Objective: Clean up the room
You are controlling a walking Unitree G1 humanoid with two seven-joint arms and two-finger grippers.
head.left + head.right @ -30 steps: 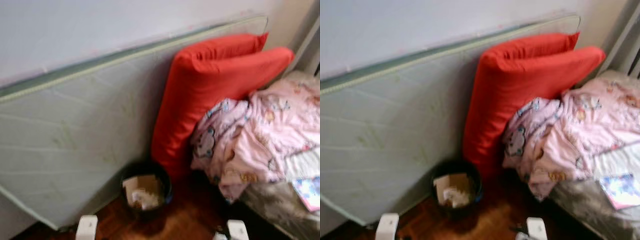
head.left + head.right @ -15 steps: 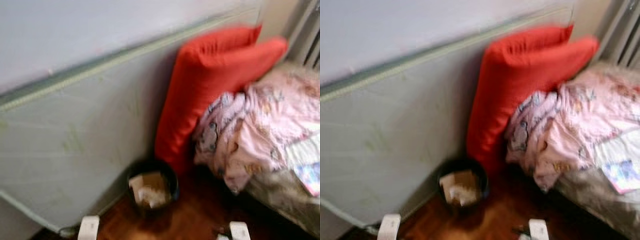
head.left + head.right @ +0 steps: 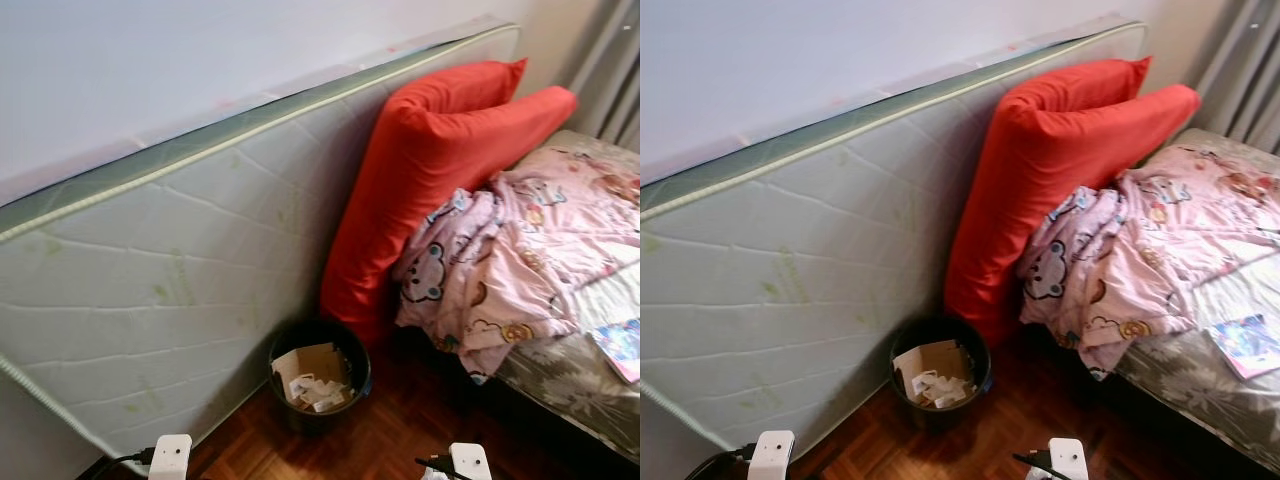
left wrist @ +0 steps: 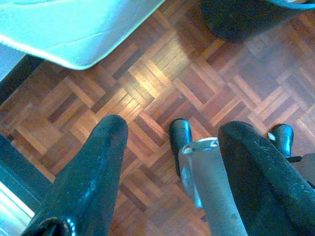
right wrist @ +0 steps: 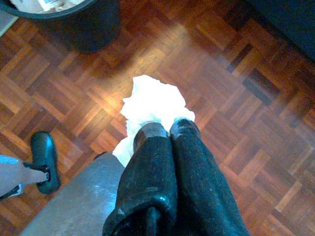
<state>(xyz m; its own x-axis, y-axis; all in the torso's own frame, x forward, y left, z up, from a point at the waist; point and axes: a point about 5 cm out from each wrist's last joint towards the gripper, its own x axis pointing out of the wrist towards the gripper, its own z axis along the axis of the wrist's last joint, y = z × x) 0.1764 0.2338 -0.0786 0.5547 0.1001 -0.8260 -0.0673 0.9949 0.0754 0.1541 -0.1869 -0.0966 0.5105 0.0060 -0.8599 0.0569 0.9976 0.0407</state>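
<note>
In the right wrist view my right gripper (image 5: 165, 130) is shut on a crumpled white paper wad (image 5: 152, 101) and hangs above the parquet floor. The black waste bin (image 5: 83, 24) stands a short way ahead of it. Seen from the head, the bin (image 3: 360, 362) holds cardboard and paper scraps and sits on the floor at the foot of the red pillows (image 3: 430, 170). My left gripper (image 4: 172, 130) is open with nothing between its fingers, low over the floor, and the bin (image 4: 241, 19) is ahead of it too.
A pale quilted mattress (image 3: 180, 270) leans on its edge against the wall at the left. A bed (image 3: 570, 385) at the right carries a rumpled pink blanket (image 3: 520, 260) and a booklet (image 3: 622, 345). Bare parquet (image 3: 390, 440) lies between bin and bed.
The camera has moved and the picture has sharpened, so the whole scene has shifted a little to the right. Bin, pillows and blanket lie as before.
</note>
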